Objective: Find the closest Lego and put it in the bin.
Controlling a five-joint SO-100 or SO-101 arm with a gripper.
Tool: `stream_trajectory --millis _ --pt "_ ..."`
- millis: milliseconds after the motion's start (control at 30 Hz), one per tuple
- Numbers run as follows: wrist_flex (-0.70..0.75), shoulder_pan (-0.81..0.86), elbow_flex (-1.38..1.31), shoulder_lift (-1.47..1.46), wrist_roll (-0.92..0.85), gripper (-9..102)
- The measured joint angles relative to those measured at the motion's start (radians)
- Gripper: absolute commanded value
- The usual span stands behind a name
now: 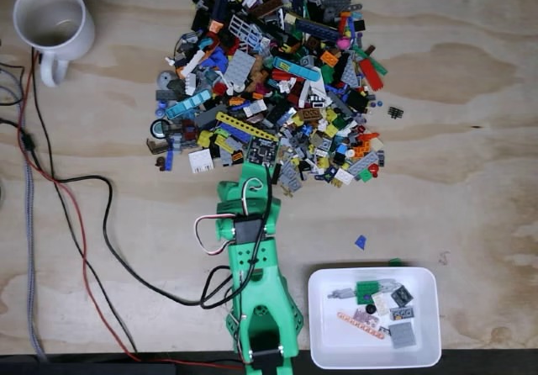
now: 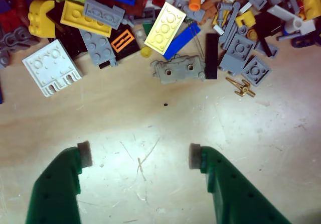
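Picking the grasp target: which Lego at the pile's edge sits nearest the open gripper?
The grey two-hole piece, in the wrist view: it lies nearest the middle of the gripper's opening; the white plate sits off to the left.

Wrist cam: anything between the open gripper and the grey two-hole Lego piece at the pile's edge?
Only bare plywood table with one tiny dark speck, in the wrist view, between the gripper and the grey two-hole Lego piece.

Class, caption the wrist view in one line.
Open green tool above bare plywood, facing the Lego pile's edge.

Green tool [image 2: 140, 155] — white bin [image 1: 430, 354] — multicoloured Lego [image 1: 269, 81].
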Motion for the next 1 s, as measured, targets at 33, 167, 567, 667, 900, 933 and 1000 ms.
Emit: stream_trajectory --millis 33,167,567,667,900,933,1000 --pt "-0.002 -0.023 0.000 -0.014 0.014 27" --pt "-0.031 -0.172 0.000 -0.117 0.057 26" --pt "-0.279 -0.359 -0.077 -0.565 0.112 26" --pt "-0.319 -0.328 -0.109 -0.647 0.075 26" --pt "-0.374 -0.265 -0.224 -0.795 -0.006 28" --pt "-0.376 -0.262 -0.239 -0.808 -0.011 28" --pt "-0.379 -0.262 -0.265 -0.834 -0.020 28"
